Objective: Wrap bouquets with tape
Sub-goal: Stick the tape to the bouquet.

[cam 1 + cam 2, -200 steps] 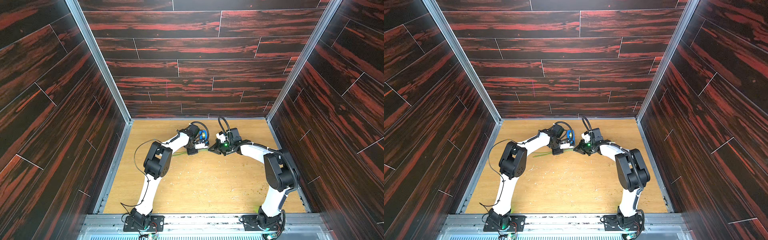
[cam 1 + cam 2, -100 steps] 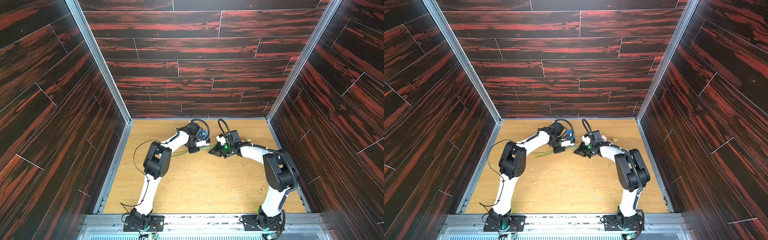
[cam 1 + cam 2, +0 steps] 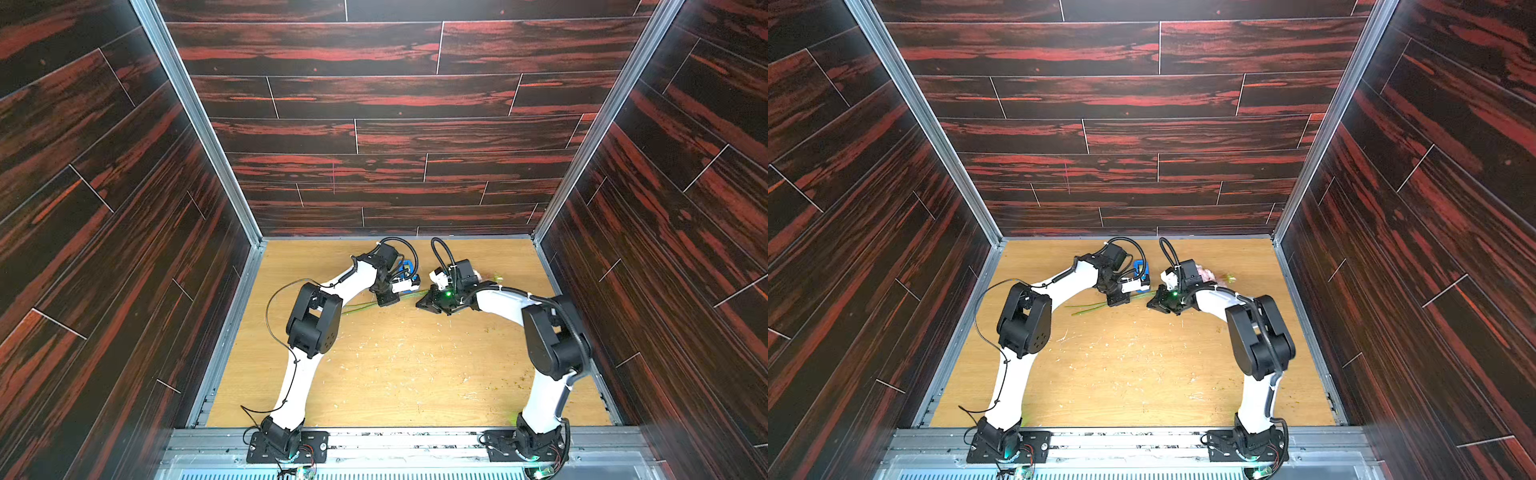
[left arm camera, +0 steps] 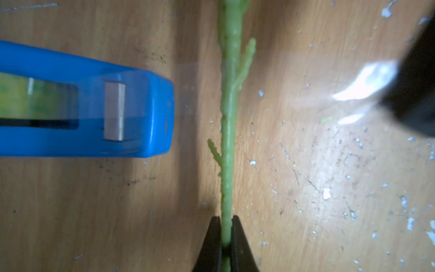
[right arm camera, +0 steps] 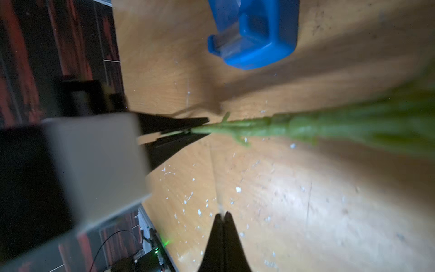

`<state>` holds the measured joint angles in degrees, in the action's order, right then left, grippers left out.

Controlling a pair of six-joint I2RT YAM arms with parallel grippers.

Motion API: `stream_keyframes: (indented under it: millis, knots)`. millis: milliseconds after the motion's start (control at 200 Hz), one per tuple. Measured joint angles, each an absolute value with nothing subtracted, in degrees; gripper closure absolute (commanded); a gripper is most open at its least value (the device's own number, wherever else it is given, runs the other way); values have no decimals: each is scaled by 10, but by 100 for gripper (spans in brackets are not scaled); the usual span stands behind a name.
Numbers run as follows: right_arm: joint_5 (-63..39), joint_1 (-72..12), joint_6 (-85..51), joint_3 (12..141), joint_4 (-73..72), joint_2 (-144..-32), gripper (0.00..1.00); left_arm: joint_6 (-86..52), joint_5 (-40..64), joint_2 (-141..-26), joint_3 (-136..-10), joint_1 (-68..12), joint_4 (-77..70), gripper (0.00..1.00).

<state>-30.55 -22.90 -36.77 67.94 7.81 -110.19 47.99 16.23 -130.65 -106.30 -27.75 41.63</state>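
Observation:
The bouquets' green stems (image 4: 229, 117) run across the wooden floor, and my left gripper (image 4: 226, 220) is shut on them. In both top views the stems (image 3: 361, 307) trail to the left and pale pink blooms (image 3: 1204, 274) peek out behind the right wrist. The tape sits in a blue dispenser (image 4: 94, 110) beside the stems, also seen in a top view (image 3: 405, 268). A clear strip of tape (image 4: 364, 84) stretches from it over the stems to my right gripper (image 5: 223, 214), which is shut on the strip's end. The two grippers (image 3: 388, 299) (image 3: 422, 303) face each other closely.
The wooden floor (image 3: 415, 374) carries many small white flecks and scraps. Dark red plank walls (image 3: 374, 124) close in the back and both sides. A metal rail (image 3: 415, 440) with the arm bases runs along the front edge.
The right wrist has turned and edged slightly toward the front, so the pink blooms now show behind it. The left arm has risen slightly with the stems.

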Motion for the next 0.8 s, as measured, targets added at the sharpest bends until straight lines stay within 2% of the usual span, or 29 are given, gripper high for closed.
stream_keyframes:
  millis: [150, 296, 521, 621, 681, 802]
  knots:
    - [-298, -229, -356, 709, 86, -1138, 98, 475, 175, -1300, -1062, -276, 414, 100]
    - [-271, -229, -348, 710, 90, -1143, 90, 473, 187, -1293, -1062, -272, 411, 100]
    - [-205, -231, -299, 711, 99, -1142, 56, 473, 196, -1290, -1060, -270, 411, 100]
    - [-170, -234, -268, 692, 99, -1132, 44, 473, 200, -1289, -1059, -268, 411, 100]
    - [-150, -235, -247, 674, 102, -1115, 40, 473, 203, -1289, -1058, -268, 411, 100]
    - [-102, -241, -199, 651, 124, -1067, 40, 473, 206, -1289, -1058, -265, 410, 100]
